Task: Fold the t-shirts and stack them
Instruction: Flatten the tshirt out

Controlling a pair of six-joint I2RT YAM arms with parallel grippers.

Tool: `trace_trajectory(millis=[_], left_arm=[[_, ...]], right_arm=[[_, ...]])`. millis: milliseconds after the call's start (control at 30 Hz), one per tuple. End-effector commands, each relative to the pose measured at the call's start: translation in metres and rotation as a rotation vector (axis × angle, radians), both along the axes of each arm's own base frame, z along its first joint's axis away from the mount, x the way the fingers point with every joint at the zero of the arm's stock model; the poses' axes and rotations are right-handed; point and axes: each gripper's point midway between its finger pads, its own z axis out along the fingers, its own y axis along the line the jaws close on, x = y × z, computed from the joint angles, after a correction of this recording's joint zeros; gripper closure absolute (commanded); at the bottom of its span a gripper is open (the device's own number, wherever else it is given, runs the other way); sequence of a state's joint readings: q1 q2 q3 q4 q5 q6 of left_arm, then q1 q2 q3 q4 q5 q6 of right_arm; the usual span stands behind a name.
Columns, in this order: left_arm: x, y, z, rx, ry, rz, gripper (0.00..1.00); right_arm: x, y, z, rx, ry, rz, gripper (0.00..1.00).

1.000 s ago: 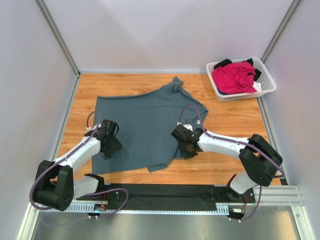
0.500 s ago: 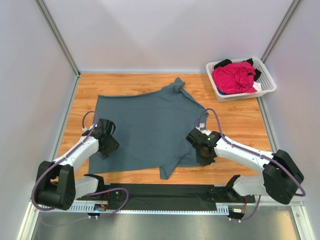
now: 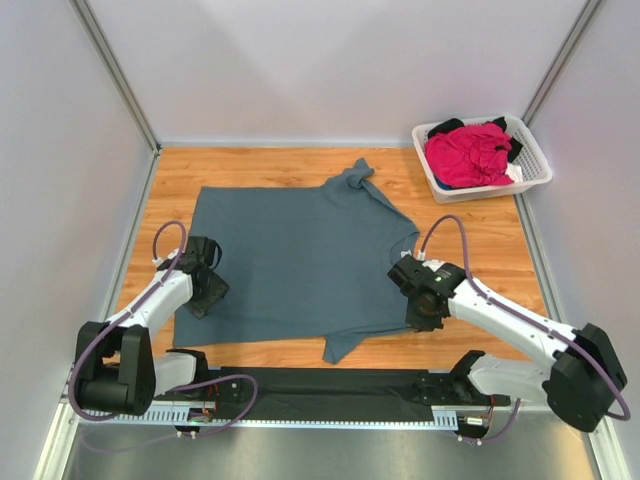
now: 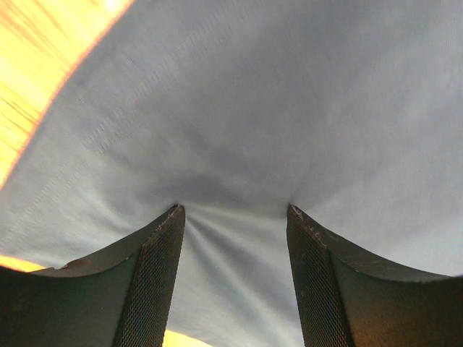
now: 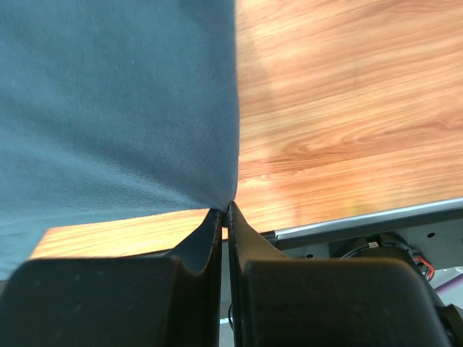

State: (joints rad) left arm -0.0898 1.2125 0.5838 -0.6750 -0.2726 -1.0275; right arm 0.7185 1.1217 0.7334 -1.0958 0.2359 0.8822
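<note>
A large slate blue-grey t-shirt point(image 3: 290, 255) lies spread on the wooden table, with one sleeve bunched at the far edge. My left gripper point(image 3: 205, 293) is at the shirt's near left corner. In the left wrist view it point(image 4: 233, 208) stands open, both fingertips pressed into the cloth point(image 4: 253, 108), with creases fanning between them. My right gripper point(image 3: 421, 314) is at the shirt's right edge. The right wrist view shows it point(image 5: 226, 207) shut on a corner of the cloth point(image 5: 116, 94). A magenta-pink t-shirt point(image 3: 468, 152) and a black one point(image 3: 447, 127) lie in the basket.
The white slatted basket point(image 3: 536, 170) stands at the far right corner. Bare wood point(image 3: 470, 235) lies to the right of the shirt and along its near edge. Grey walls close in the table on three sides. A metal rail point(image 3: 330, 385) runs along the near edge.
My right gripper has pulled the shirt's right edge rightward and toward the near edge, spreading the cloth flatter. My left gripper has shifted slightly left, drawing the left side out.
</note>
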Motion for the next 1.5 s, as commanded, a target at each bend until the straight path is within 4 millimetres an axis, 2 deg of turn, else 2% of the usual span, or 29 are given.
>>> trace_trajectory(millis=[0, 100, 167, 200, 233, 300, 400, 433, 500, 533, 600, 633, 700, 733, 800, 900, 933, 967, 1000, 1033, 1067, 1133, 1167, 1233, 1267, 1300, 1333, 1367, 1467], left_arm=[[0.009, 0.018, 0.005, 0.049, -0.005, 0.050, 0.34], [0.015, 0.015, 0.008, 0.032, -0.010, 0.021, 0.34], [0.017, 0.011, 0.014, 0.016, -0.025, 0.003, 0.34], [0.016, 0.012, 0.016, 0.019, -0.027, -0.011, 0.34], [0.018, 0.012, 0.025, 0.019, -0.059, -0.017, 0.34], [0.015, 0.016, 0.036, 0.043, -0.080, -0.013, 0.34], [0.024, 0.008, 0.061, -0.004, -0.197, -0.013, 0.34], [0.032, 0.005, 0.079, -0.018, -0.260, -0.023, 0.32], [0.038, 0.008, 0.096, -0.003, -0.311, -0.019, 0.31], [0.047, 0.010, 0.115, 0.006, -0.362, -0.017, 0.30], [0.055, 0.015, 0.133, 0.036, -0.407, -0.006, 0.28], [0.064, 0.015, 0.149, 0.041, -0.445, -0.019, 0.26], [0.077, 0.013, 0.165, 0.036, -0.490, -0.035, 0.24], [0.088, 0.009, 0.178, 0.025, -0.517, -0.050, 0.20], [0.105, 0.007, 0.191, 0.028, -0.548, -0.084, 0.17], [0.144, 0.004, 0.213, 0.043, -0.552, -0.146, 0.14], [0.152, 0.004, 0.214, 0.047, -0.542, -0.155, 0.14], [0.158, 0.005, 0.213, 0.045, -0.523, -0.162, 0.14], [0.165, 0.010, 0.212, 0.046, -0.511, -0.160, 0.14], [0.180, 0.009, 0.209, 0.035, -0.493, -0.169, 0.16], [0.189, 0.012, 0.208, 0.011, -0.499, -0.178, 0.18], [0.208, 0.026, 0.200, 0.024, -0.476, -0.184, 0.23], [0.213, 0.035, 0.195, 0.037, -0.455, -0.177, 0.24], [0.229, 0.044, 0.181, 0.072, -0.412, -0.216, 0.26], [0.231, 0.048, 0.175, 0.081, -0.385, -0.215, 0.27], [0.239, 0.053, 0.164, 0.079, -0.357, -0.221, 0.28], [0.243, 0.052, 0.158, 0.072, -0.342, -0.240, 0.31], [0.246, 0.050, 0.153, 0.060, -0.331, -0.253, 0.32], [0.259, 0.039, 0.129, 0.000, -0.325, -0.291, 0.34]], right_arm=[[-0.004, -0.025, 0.008, -0.072, -0.005, -0.057, 1.00], [-0.006, -0.020, 0.007, -0.057, 0.026, -0.039, 0.99], [-0.011, -0.011, 0.004, -0.018, 0.064, -0.017, 0.83], [-0.010, -0.006, 0.006, 0.002, 0.070, -0.004, 0.70], [-0.010, -0.003, 0.009, 0.016, 0.070, 0.010, 0.65], [0.001, 0.006, 0.030, 0.054, 0.020, 0.022, 0.57], [0.018, 0.009, 0.062, 0.067, -0.069, 0.046, 0.40], [0.032, 0.019, 0.081, 0.108, -0.136, 0.055, 0.38], [0.052, 0.026, 0.096, 0.117, -0.215, 0.073, 0.34], [0.072, 0.038, 0.110, 0.156, -0.294, 0.080, 0.27], [0.096, 0.045, 0.115, 0.138, -0.358, 0.087, 0.20], [0.118, 0.057, 0.130, 0.173, -0.440, 0.085, 0.18], [0.149, 0.062, 0.134, 0.161, -0.488, 0.075, 0.08], [0.170, 0.071, 0.145, 0.203, -0.552, 0.063, 0.05], [0.208, 0.072, 0.155, 0.245, -0.593, 0.029, 0.00], [0.263, 0.074, 0.173, 0.327, -0.645, -0.002, 0.00], [0.274, 0.074, 0.177, 0.331, -0.652, -0.002, 0.00], [0.290, 0.071, 0.164, 0.312, -0.627, -0.011, 0.00], [0.304, 0.073, 0.178, 0.321, -0.663, -0.010, 0.00], [0.314, 0.073, 0.180, 0.320, -0.673, -0.003, 0.00], [0.326, 0.075, 0.167, 0.326, -0.648, 0.006, 0.00], [0.347, 0.078, 0.176, 0.335, -0.687, 0.010, 0.00], [0.358, 0.078, 0.161, 0.332, -0.664, 0.009, 0.00], [0.374, 0.082, 0.162, 0.352, -0.677, 0.023, 0.01], [0.382, 0.083, 0.142, 0.356, -0.636, 0.022, 0.02], [0.386, 0.085, 0.135, 0.358, -0.624, 0.027, 0.03], [0.391, 0.086, 0.133, 0.361, -0.623, 0.032, 0.05], [0.395, 0.088, 0.114, 0.356, -0.588, 0.033, 0.07], [0.397, 0.101, 0.087, 0.391, -0.527, 0.066, 0.11]])
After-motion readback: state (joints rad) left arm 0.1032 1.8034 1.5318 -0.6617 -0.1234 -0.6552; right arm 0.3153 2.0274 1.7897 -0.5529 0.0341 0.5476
